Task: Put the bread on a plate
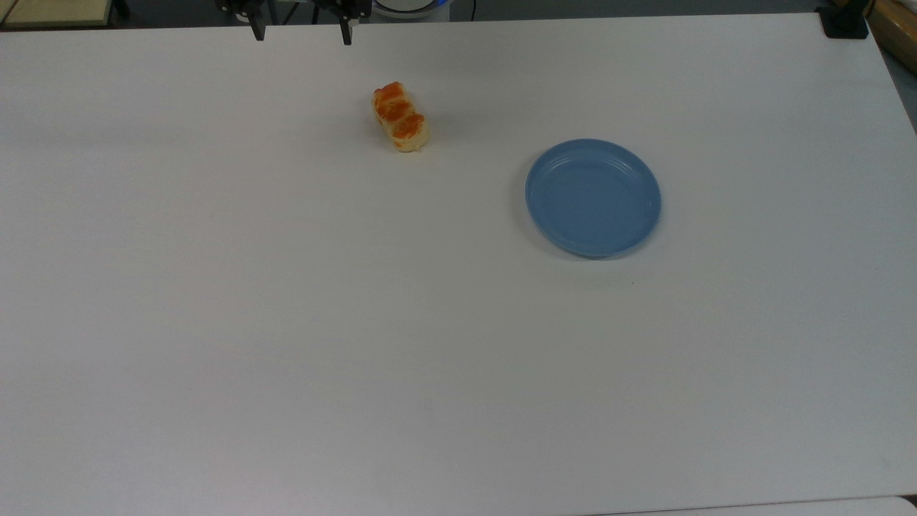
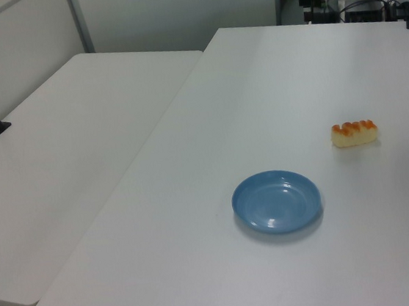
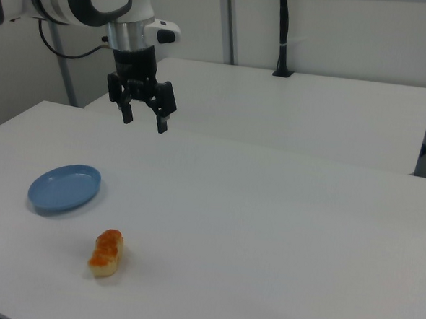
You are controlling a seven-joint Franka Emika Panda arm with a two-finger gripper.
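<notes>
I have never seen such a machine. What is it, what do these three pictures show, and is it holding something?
It is a robot arm ending in a two-finger gripper, a kind of mechanical hand. Three cameras watch one white table: one from above, two from opposite sides. On the table lie a small bread with orange-brown lumps on top and a round blue plate, apart from each other. The gripper hangs in the air with its fingers open and holds nothing. The bread is not yet on the plate.

top view: high above white table (image 1: 286, 322), looking down, gripper (image 1: 302, 34) at upper edge | left view: oblique from plate (image 2: 276, 201) side, wide | right view: oblique from bread (image 3: 107, 253) side | shared: table, plate, bread
</notes>
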